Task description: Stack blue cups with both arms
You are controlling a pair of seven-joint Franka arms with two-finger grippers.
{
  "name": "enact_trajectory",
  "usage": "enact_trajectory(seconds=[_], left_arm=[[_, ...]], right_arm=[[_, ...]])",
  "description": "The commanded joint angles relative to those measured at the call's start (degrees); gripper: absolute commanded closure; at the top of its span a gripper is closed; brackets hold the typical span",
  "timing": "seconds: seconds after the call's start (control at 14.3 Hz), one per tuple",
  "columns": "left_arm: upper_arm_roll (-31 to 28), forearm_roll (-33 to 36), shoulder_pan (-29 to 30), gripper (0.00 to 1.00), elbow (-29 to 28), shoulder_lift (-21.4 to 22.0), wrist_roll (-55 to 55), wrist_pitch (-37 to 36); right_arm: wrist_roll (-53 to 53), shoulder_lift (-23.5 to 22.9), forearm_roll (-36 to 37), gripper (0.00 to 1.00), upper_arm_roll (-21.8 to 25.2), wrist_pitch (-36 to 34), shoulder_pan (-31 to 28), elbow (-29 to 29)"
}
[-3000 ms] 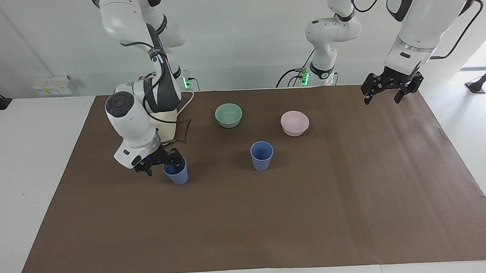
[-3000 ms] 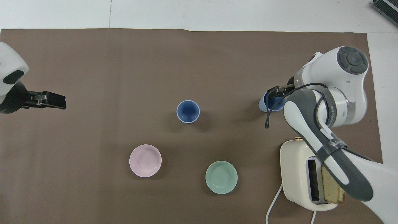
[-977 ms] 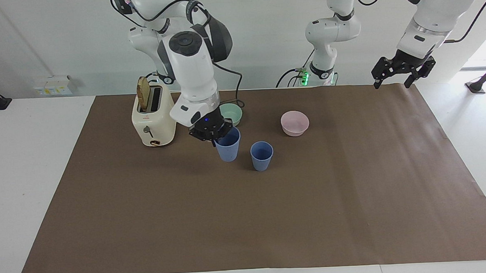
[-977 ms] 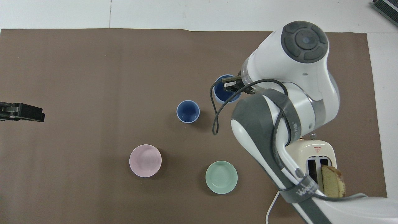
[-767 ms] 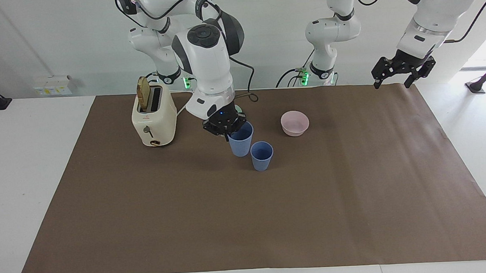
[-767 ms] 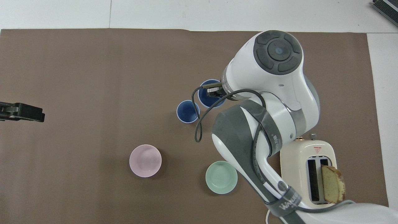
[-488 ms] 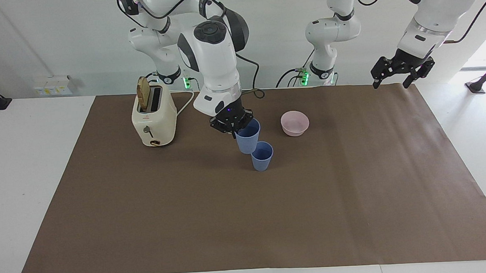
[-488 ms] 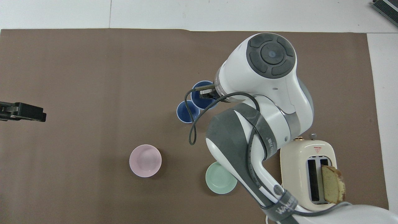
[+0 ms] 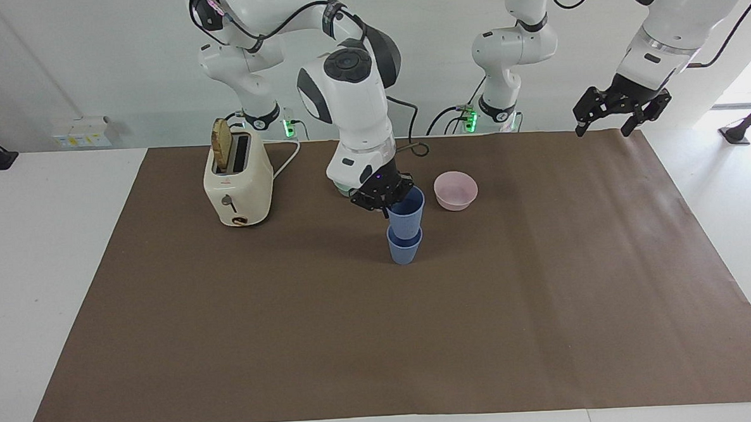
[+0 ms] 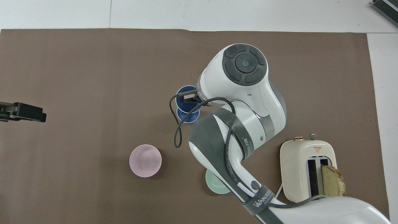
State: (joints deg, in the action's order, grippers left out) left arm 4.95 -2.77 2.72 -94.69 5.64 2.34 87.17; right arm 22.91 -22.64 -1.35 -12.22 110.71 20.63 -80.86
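One blue cup stands upright on the brown mat mid-table, and in the overhead view only part of this standing cup shows. The second blue cup hangs upright directly over it, base down at the standing cup's rim. My right gripper is shut on the raised cup's rim on the side toward the right arm's end. From overhead the held cup and the right gripper overlap the lower one. My left gripper waits open and empty, raised over the left arm's end of the table, and its tip shows as the left gripper.
A pink bowl sits nearer to the robots than the cups, toward the left arm's end. The pale green bowl is mostly covered by the right arm. A cream toaster with a bread slice stands toward the right arm's end.
The right arm has carried its blue cup sideways from beside the standing cup to directly over it. The left gripper has drawn back a little toward the left arm's end and up.
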Motion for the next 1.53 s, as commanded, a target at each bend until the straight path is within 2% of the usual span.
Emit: enact_trajectory(seconds=[0.0, 0.63, 1.47], left_arm=[[-0.02, -0.74, 0.61, 0.0, -0.32, 0.77, 0.82, -1.03], [-0.02, -0.74, 0.7, 0.0, -0.32, 0.69, 0.82, -0.95], [-0.02, -0.66, 0.62, 0.0, -0.32, 0.69, 0.82, -1.03]], right_arm=[[0.65, -1.35, -0.32, 1.0, -0.35, 0.64, -0.32, 0.97], [0.39, -1.09, -0.32, 1.0, -0.35, 0.82, -0.32, -2.28], [0.39, -1.36, -0.59, 1.0, -0.35, 1.35, -0.15, -2.99]])
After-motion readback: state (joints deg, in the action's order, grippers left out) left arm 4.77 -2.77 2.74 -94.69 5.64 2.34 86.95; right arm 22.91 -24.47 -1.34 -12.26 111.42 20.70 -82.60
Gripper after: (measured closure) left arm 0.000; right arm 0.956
